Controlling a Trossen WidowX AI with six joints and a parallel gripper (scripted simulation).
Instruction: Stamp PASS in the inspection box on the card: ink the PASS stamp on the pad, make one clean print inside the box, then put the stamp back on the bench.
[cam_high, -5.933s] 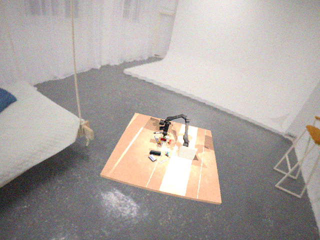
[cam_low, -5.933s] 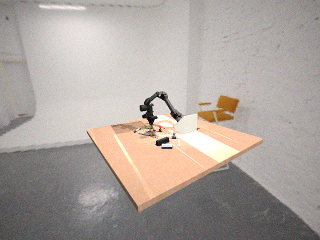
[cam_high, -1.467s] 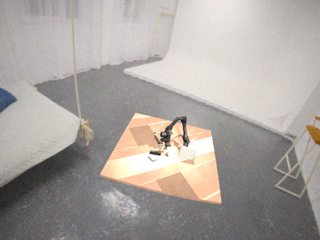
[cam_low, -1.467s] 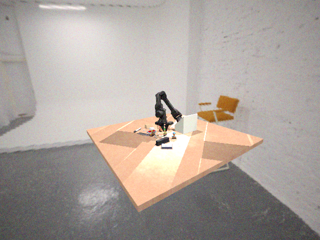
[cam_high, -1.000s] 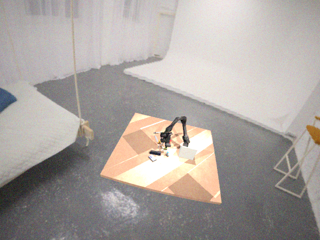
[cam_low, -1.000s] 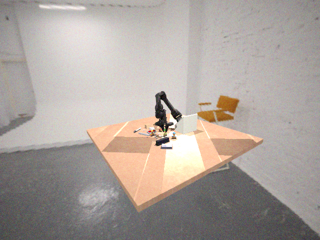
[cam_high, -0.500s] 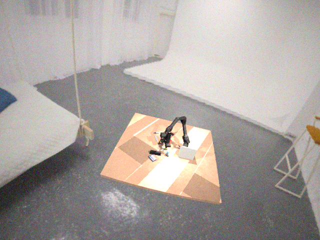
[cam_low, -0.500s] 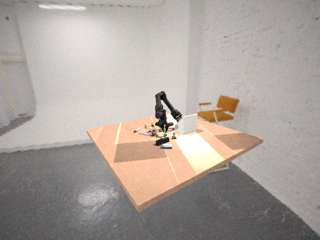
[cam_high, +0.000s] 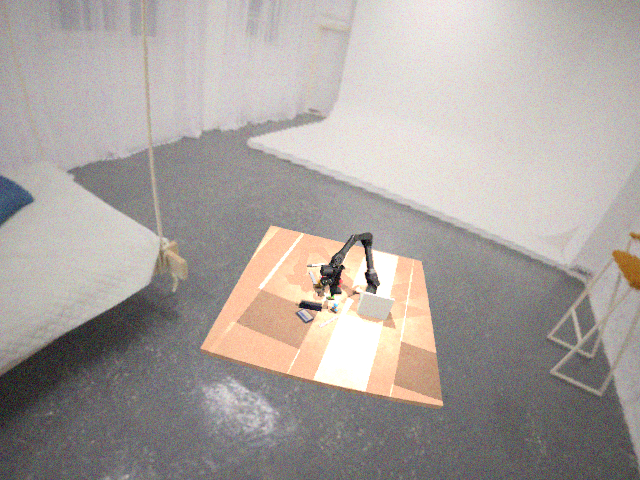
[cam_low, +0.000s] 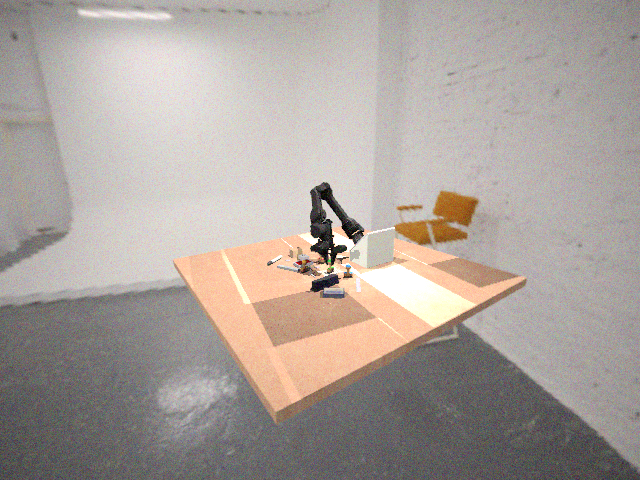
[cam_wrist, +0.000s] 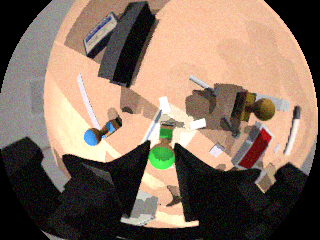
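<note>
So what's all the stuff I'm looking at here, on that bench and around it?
Green-knobbed stamp: one, green, between the gripper's fingers.
Blue-knobbed stamp: one, blue top, standing on the bench to the left of the gripper in the wrist view.
Yellow-knobbed stamp: one, mustard top, to the right in the wrist view.
Dark box: one, black, far side of the clutter in the wrist view.
Blue-and-white flat item: one, beside the dark box.
Red flat item: one, red, below the yellow-knobbed stamp.
White box: one, white, near the arm's base.
Bench: one, patterned wood board.
Chair: one, orange, behind the bench.
Hanging bed: one, white, left of the bench.
Arm: one, black.
Gripper: one, black, closed on the green-knobbed stamp.
</note>
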